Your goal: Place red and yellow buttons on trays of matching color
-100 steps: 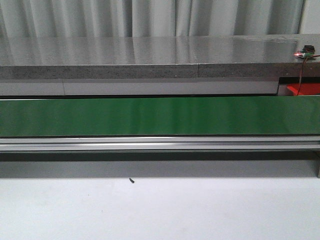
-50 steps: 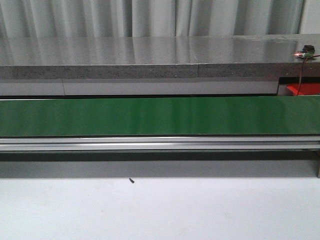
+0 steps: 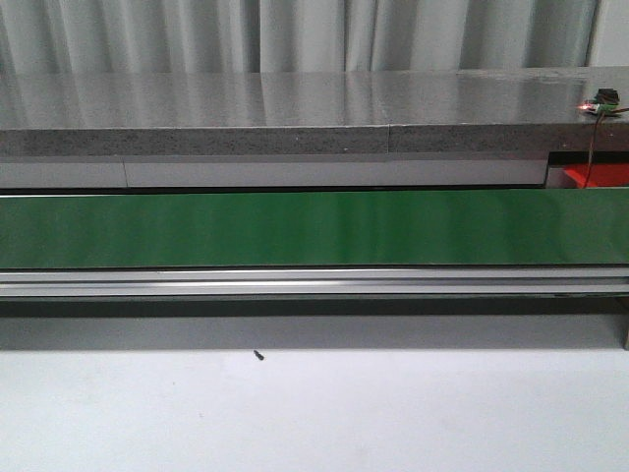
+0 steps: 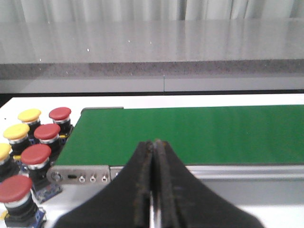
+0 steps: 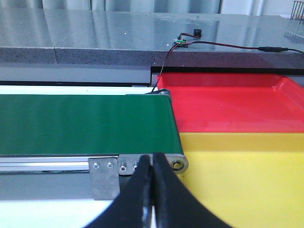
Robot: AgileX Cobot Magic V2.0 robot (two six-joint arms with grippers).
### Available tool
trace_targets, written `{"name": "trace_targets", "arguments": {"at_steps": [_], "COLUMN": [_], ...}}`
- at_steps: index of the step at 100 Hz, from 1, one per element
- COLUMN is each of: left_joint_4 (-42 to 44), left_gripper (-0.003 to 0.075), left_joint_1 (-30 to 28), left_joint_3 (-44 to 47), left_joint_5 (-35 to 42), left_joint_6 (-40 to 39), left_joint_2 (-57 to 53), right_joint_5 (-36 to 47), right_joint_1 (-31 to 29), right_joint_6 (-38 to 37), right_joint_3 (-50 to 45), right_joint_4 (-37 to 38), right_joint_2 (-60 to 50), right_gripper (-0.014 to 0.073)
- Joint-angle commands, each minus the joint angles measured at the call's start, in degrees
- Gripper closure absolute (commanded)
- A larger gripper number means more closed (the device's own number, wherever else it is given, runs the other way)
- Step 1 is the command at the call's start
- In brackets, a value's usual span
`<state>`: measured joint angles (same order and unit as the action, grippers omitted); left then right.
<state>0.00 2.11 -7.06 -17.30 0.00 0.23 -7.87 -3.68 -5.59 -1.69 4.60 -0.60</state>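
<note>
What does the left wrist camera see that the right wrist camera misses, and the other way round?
Only the left wrist view shows the red buttons and yellow buttons clustered beside the belt's end, plus the shut left tool. Only the right wrist view shows the red tray, yellow tray and shut right tool. Both show the green conveyor belt.

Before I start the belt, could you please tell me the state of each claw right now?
Left claw: closed, holding nothing.
Right claw: closed, holding nothing.
</note>
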Motion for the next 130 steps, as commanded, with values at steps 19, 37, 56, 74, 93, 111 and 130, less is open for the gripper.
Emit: {"name": "trace_targets", "arguments": {"at_steps": [19,37,56,74,93,111,130], "left_joint_4": [0.0,0.0,4.0,4.8,3.0,3.0,2.9], "left_gripper": [0.074,0.074,0.074,0.074,0.074,0.0738,0.0619], "left_joint_1": [0.4,0.4,0.4,0.4,0.4,-1.4,-6.0], "left_joint_3": [-11.9,-17.7,-24.3,-30.0,-34.5,-36.8,-38.2], "left_joint_5": [1.3,-0.3,-5.8,-10.3,-11.9,-12.0,-12.0], "left_joint_6": [-0.7,-0.7,-0.7,-0.7,-4.3,-6.9,-6.9], "left_joint_2": [10.7,19.3,27.8,35.0,40.8,45.5,49.7], "right_joint_5": [4.1,4.1,4.1,4.1,4.1,4.1,4.1], "right_joint_1": [0.1,0.1,0.1,0.1,0.1,0.1,0.1], "right_joint_6": [0.5,0.5,0.5,0.5,0.5,0.5,0.5], "right_joint_3": [1.1,1.1,1.1,1.1,1.1,1.1,1.1], "right_joint_4": [0.1,0.1,0.1,0.1,0.1,0.1,0.1], "right_joint_2": [-1.0,-1.0,-1.0,-1.0,-1.0,-1.0,-1.0], "right_gripper": [0.066,0.066,0.066,0.066,0.066,0.066,0.066]}}
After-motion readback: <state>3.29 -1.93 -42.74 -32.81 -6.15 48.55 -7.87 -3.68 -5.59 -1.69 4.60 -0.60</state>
